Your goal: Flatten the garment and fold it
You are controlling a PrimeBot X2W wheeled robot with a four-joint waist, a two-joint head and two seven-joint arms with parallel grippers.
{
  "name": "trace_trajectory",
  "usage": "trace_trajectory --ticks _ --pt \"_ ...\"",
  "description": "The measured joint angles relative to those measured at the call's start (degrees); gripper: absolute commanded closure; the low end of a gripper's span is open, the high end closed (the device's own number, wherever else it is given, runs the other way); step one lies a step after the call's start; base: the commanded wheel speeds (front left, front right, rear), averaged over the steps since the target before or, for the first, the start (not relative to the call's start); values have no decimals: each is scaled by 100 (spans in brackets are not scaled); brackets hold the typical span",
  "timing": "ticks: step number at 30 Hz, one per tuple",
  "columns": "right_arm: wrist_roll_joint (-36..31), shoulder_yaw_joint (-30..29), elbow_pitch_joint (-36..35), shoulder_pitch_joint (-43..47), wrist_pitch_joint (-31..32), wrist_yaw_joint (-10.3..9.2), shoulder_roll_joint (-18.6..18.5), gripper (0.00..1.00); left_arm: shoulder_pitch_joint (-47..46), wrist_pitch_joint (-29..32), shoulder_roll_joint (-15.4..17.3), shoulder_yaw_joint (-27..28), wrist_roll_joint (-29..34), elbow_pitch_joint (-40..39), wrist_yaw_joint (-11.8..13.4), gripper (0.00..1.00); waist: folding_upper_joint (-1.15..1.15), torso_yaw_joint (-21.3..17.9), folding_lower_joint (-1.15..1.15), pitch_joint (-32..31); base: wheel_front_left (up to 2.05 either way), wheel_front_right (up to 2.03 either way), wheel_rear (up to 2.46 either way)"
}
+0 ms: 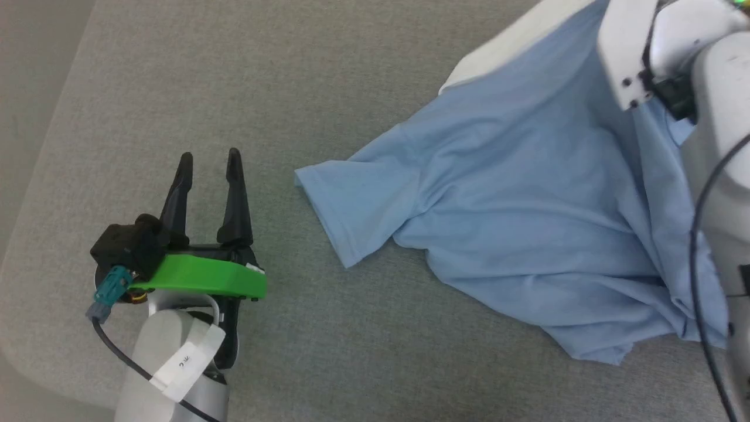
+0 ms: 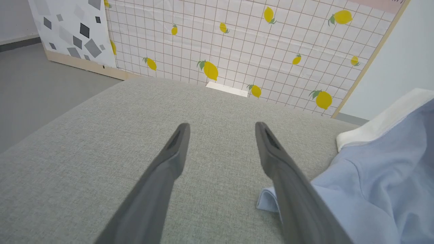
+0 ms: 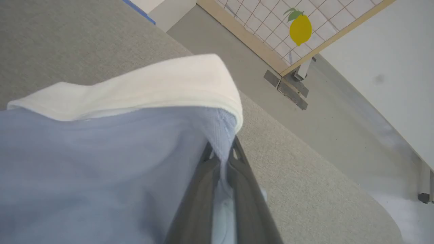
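The garment (image 1: 527,193), a light blue short-sleeved T-shirt, lies crumpled on the grey cushioned surface (image 1: 293,88), one sleeve pointing left. A white panel (image 1: 498,50) shows at its far edge. In the right wrist view my right gripper (image 3: 222,152) is shut on a bunched fold of the garment (image 3: 101,162) just below the white panel (image 3: 152,88). That arm's pale forearm (image 1: 720,176) hangs over the shirt's right side. My left gripper (image 1: 210,161) stands open over bare fabric surface, left of the sleeve. The sleeve edge (image 2: 268,200) lies beside its right finger.
A lemon-print grid panel (image 2: 254,44) and a grey-patterned white board (image 2: 67,30) stand beyond the surface's far edge. Grey floor (image 2: 34,88) lies to the left. A panel foot (image 3: 288,89) stands on the floor near the far right corner.
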Motion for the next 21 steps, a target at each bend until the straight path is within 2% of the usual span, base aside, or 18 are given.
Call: trace_trajectory --ticks 6,11,12,13,17,21 --pt "316 458 695 333 319 0 471 100 -1 0 1 -4 -99 33 1 0 0 136 0 81 0 0 0" --pt "984 889 762 500 486 -10 519 100 9 0 1 57 -94 105 18 0 0 83 0 -30 0 0 0" --pt "1100 929 744 523 419 -9 514 23 9 0 1 62 -90 120 18 0 0 61 0 -60 0 0 0" --pt "1194 973 714 554 330 -3 499 0 9 0 0 65 -83 125 18 0 0 34 0 -100 0 0 0" --pt "1610 876 468 727 -302 -1 532 0 30 0 -1 131 -44 163 16 0 0 -69 0 -291 0 0 0" --pt "1861 409 27 850 -1334 -1 539 0 130 0 0 219 113 183 10 0 0 -201 0 -532 0 0 0"
